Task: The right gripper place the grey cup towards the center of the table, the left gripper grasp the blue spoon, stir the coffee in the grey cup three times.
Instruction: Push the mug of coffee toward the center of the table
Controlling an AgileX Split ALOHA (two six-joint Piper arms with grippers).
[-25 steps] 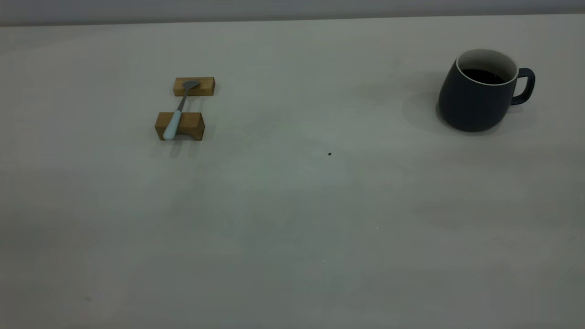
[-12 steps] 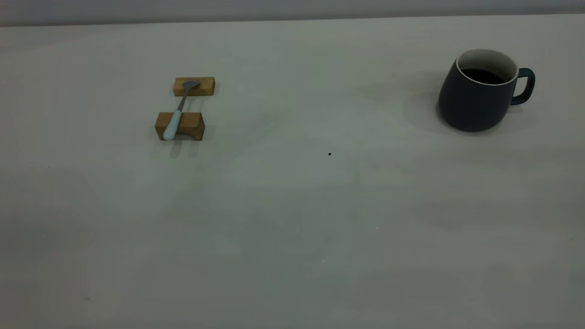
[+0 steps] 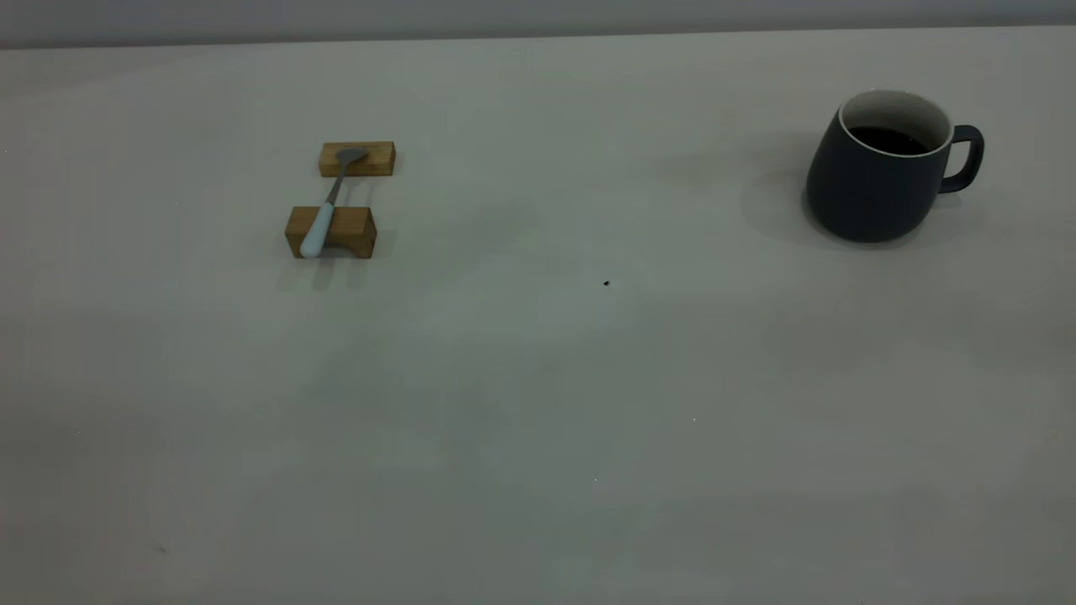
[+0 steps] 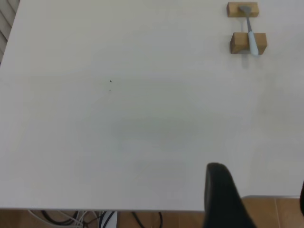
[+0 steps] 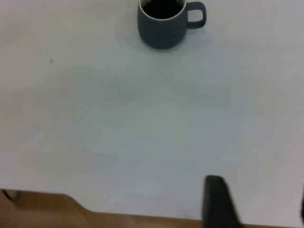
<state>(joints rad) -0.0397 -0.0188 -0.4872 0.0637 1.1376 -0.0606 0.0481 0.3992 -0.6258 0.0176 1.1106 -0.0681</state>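
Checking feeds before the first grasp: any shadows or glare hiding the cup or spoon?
Exterior view: dim, even light, no glare; the grey cup casts a soft shadow to its left, and the blue spoon on its wooden blocks stays readable. Left wrist view: brighter, spoon clear. Right wrist view: bright, slightly soft; coffee reads dark.

The surface [image 3: 538,403] lies bare across its middle and near half, giving wide passage. Two obstacles stand on it: at ten o'clock, the blue spoon [image 3: 324,214] bridging two wooden blocks [image 3: 332,231]; at two o'clock, the grey cup [image 3: 874,181], handle turned outward. They stand well apart, with only a dark speck [image 3: 606,283] between them.
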